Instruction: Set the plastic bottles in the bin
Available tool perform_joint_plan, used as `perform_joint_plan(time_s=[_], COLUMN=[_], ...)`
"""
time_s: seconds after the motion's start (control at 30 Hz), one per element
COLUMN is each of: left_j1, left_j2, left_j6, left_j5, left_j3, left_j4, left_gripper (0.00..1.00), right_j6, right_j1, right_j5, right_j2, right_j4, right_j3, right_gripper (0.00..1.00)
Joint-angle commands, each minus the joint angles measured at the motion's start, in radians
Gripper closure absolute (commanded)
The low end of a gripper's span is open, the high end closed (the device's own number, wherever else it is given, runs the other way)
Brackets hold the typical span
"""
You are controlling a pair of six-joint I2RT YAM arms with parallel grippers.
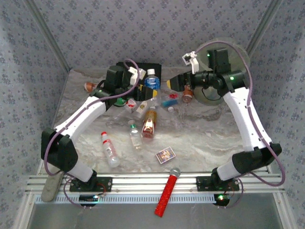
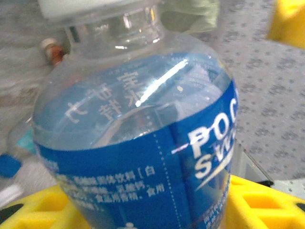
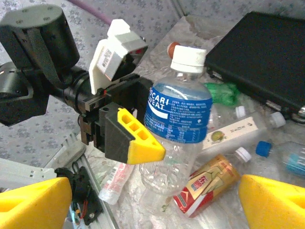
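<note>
A clear bottle with a blue label and white cap is held upright in the air, well above the table. My left gripper is shut on its body; one yellow finger presses its side. My right gripper hangs open just right of it, nothing between its fingers. Under it lies an orange-brown bottle with a red label. More bottles lie loose: a green one, clear ones, an orange-brown one. The pale bin stands back right, behind my right arm.
A flat black case lies at the back centre. A small patterned card box and a red microphone lie near the front edge. Patterned walls close in the table on three sides.
</note>
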Motion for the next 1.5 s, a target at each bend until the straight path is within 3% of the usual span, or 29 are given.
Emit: perform_joint_plan(time_s=[0.0, 0.13, 0.4, 0.6, 0.73, 0.87, 1.03, 1.13, 1.37, 1.47], left_j1=[0.001, -0.008, -0.037, -0.044, -0.045, -0.045, -0.048, -0.05, -0.047, -0.041], left_j2=[0.027, 0.031, 0.037, 0.036, 0.03, 0.019, -0.006, -0.061, -0.208, -0.242], left_j6=[0.068, 0.083, 0.11, 0.117, 0.118, 0.109, 0.105, 0.102, -0.013, -0.081], left_j5=[0.189, 0.169, 0.15, 0.134, 0.105, 0.059, -0.015, -0.098, -0.405, -0.562], left_j3=[0.063, 0.085, 0.107, 0.109, 0.113, 0.117, 0.141, 0.101, -0.084, -0.135], left_j4=[0.083, 0.08, 0.076, 0.077, 0.068, 0.05, -0.066, -0.123, -0.247, -0.355], left_gripper=[0.5, 0.5, 0.49, 0.48, 0.47, 0.37, 0.1, 0.01, 0.0, 0.0], right_j6=[0.041, 0.045, 0.101, 0.133, 0.125, 0.115, 0.074, 0.05, 0.009, -0.006], right_j1=[0.018, 0.05, 0.083, 0.095, 0.095, 0.09, 0.063, 0.023, -0.086, -0.167], right_j5=[-0.056, 0.002, -0.016, -0.042, -0.035, -0.023, 0.015, 0.057, 0.308, 0.333], right_j2=[0.032, 0.089, 0.176, 0.208, 0.208, 0.197, 0.191, 0.182, 0.188, 0.222], right_j4=[0.062, 0.062, 0.115, 0.135, 0.119, 0.101, 0.039, -0.001, -0.072, -0.097], right_j3=[0.02, 0.051, 0.094, 0.108, 0.119, 0.141, 0.2, 0.251, 0.41, 0.493], right_gripper=[0.08, 0.08, 0.1, 0.24, 0.4, 0.43, 0.46, 0.47, 0.53, 0.54])
